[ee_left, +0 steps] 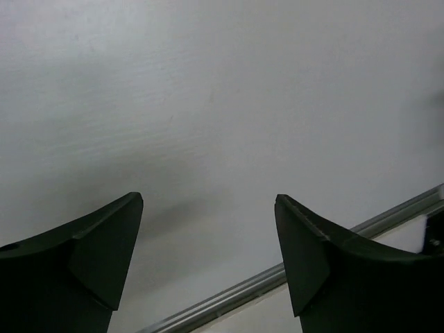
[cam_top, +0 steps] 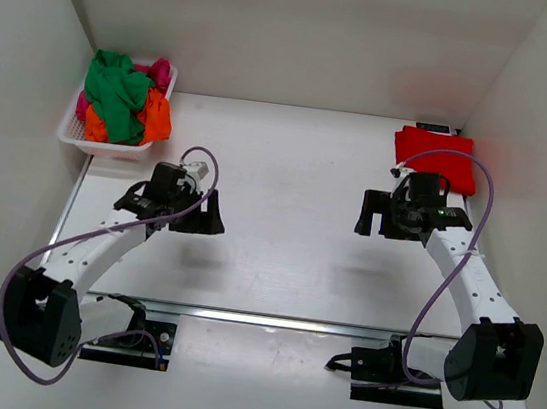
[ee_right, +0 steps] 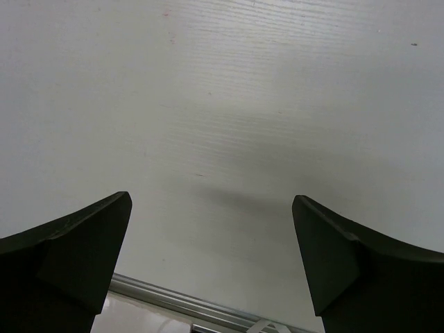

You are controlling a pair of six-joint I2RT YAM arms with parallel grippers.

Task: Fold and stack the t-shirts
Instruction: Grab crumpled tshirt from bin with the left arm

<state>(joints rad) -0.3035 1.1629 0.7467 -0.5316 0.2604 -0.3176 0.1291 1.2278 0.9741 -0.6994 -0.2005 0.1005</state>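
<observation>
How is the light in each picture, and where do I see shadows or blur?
Top external: bright, even light; the left gripper and right gripper throw faint soft shadows on the table; the red t-shirt tints the wall pink. Left wrist: dark fingers, soft-edged; weak shadow between them. Right wrist: the same.

The white table (cam_top: 292, 217) has a matte, faintly grained top with a few small scuffs. A white plastic lattice basket (cam_top: 109, 151) stands at its far left corner. A folded red t-shirt (cam_top: 437, 150) lies flat at the far right corner, well apart from the basket. Just behind the shirt, at the far edge, sits a small dark object (cam_top: 437, 128), too small to identify. A metal rail (cam_top: 268, 319) crosses the near part from side to side, with two black base plates (cam_top: 130, 339) just in front of it.
</observation>
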